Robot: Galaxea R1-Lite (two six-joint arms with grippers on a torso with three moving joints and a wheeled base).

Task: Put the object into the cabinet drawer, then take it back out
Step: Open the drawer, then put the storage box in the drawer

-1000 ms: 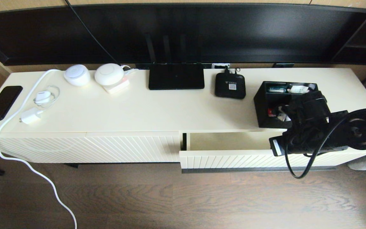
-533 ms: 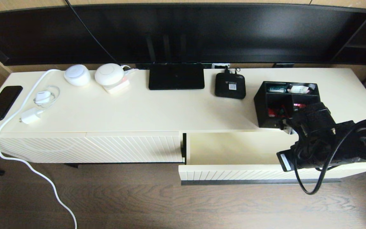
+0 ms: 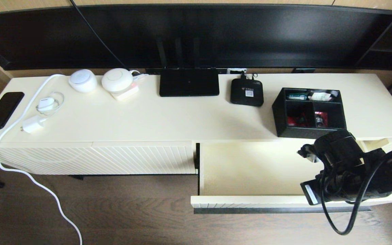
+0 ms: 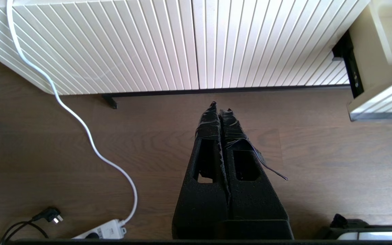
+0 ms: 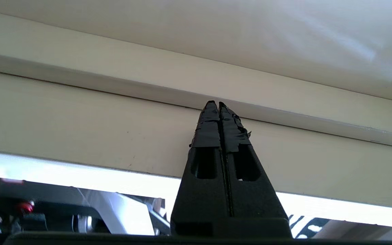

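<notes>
The black organiser box (image 3: pixel 309 112) stands on the cabinet top at the right, its three compartments holding small red, green and white items. Just in front of it the cabinet drawer (image 3: pixel 250 170) is pulled far out, its cream interior bare; the dark handle bar (image 3: pixel 267 211) runs under its front edge. My right arm (image 3: pixel 342 166) hangs over the drawer's right part. The right gripper (image 5: pixel 218 103) is shut with nothing between its fingers, its tips against a cream panel seam. My left gripper (image 4: pixel 220 106) is shut over the wooden floor, in front of the closed ribbed front (image 4: pixel 182 44).
On the cabinet top are a flat black router (image 3: pixel 189 82), a small black device (image 3: pixel 246 92), two white round devices (image 3: pixel 82 80) (image 3: pixel 117 79), a phone (image 3: pixel 3 109) and a white charger (image 3: pixel 32 124). A power strip (image 4: pixel 104 231) lies on the floor.
The drawer has slid much further out towards me, and my right arm has drawn back with it. The organiser box, half covered by the arm before, now shows whole.
</notes>
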